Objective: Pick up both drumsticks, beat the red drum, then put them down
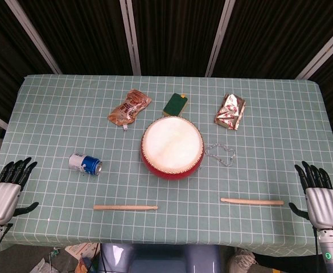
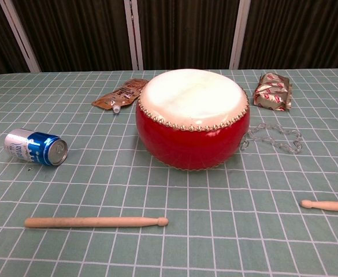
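Both drumsticks lie flat near the table's front edge, before the red drum (image 1: pixel 172 147).
Left stick (image 1: pixel 125 207) and right stick (image 1: pixel 251 201) lie between left hand (image 1: pixel 5 192) and right hand (image 1: pixel 320 196), both spread, holding nothing.

Your head view looks steeply down from above the near edge, taking in the whole tabletop (image 1: pixel 280 108) from some way off, with dark slatted walls behind. Your chest view sits low and close, facing forward and down from above the drum's top. Both share the red drum (image 1: pixel 172 148) (image 2: pixel 192 118), the blue can (image 1: pixel 85 164) (image 2: pixel 36 147) and both drumsticks (image 1: pixel 125 207) (image 2: pixel 96 221), the right one cut off.
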Motion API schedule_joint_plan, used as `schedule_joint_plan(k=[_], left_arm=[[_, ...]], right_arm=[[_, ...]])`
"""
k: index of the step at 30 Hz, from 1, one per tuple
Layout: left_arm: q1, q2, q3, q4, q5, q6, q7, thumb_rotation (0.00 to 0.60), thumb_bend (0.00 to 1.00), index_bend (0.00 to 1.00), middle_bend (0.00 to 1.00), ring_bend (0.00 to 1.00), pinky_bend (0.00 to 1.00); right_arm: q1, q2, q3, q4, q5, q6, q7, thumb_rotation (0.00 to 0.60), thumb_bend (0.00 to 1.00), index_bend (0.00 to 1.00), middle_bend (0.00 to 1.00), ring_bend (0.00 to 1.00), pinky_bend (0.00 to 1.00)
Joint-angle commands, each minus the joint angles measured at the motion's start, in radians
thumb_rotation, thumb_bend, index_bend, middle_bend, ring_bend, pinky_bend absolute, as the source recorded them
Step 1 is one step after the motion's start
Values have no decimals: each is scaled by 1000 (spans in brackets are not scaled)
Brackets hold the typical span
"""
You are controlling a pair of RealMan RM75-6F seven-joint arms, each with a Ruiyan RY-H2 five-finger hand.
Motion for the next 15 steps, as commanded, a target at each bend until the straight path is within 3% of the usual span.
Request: schedule_joint_plan(k=[1,13,15], left_arm=[[0,0,0,1,0,0,-1,600,0,0,0,0,10],[1,0,1,-1,1,3,1,600,0,0,0,0,10],[0,0,-1,0,-2,-2,1,600,0,0,0,0,10]], right_arm=[[0,-1,0,2,-1,1,0,600,216,0,0,0,61],[-3,0,-5,5,-16,9,11,600,216,0,0,0,62],[-2,-2,-7,3,-21,8,12,600,216,0,22,53,132]])
